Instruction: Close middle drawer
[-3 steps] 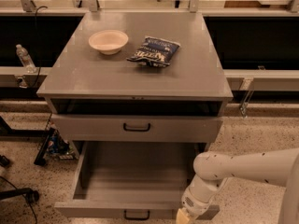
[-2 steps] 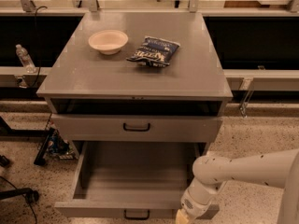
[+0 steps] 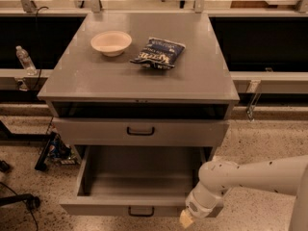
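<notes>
The middle drawer [image 3: 139,205] is pulled far out of the grey cabinet [image 3: 144,76], its deep inside bare. Its low front panel carries a small black handle [image 3: 141,211]. My gripper [image 3: 186,218] hangs from the white arm [image 3: 250,177] that comes in from the right. It is at the right end of that front panel, touching it or just in front of it. Above, the taller-fronted top drawer [image 3: 140,133] with its larger black handle stands slightly out.
On the cabinet top lie a white bowl [image 3: 111,42] and a dark snack bag [image 3: 159,53]. A water bottle [image 3: 23,59] stands on the rail at left. Cables and a black stand [image 3: 50,150] lie on the floor at left. Speckled floor extends to the right.
</notes>
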Tool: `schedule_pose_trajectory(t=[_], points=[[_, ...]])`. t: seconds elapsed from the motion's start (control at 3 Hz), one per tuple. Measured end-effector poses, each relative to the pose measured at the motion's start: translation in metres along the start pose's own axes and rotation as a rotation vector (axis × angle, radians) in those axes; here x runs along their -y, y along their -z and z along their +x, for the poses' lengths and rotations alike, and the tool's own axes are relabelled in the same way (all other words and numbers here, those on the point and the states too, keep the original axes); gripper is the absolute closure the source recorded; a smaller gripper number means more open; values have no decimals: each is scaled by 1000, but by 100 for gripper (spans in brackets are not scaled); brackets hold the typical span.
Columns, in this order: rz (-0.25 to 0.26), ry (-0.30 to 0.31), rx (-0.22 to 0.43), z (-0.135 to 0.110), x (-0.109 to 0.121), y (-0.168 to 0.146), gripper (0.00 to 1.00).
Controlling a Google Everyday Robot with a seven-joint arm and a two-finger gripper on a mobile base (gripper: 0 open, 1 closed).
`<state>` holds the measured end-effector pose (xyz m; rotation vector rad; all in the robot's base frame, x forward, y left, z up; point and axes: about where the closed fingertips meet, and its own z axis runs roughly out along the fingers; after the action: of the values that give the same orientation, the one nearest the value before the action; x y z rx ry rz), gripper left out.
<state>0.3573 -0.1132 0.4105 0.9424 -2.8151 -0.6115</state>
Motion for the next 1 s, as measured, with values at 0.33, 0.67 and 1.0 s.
schedule_pose_trajectory(t=[0.33,0.67,1.0], points=[[0,0,0,0,0,0,100],[60,64,73,-28,12,6,100],[62,74,78,-31,12,5,100]])
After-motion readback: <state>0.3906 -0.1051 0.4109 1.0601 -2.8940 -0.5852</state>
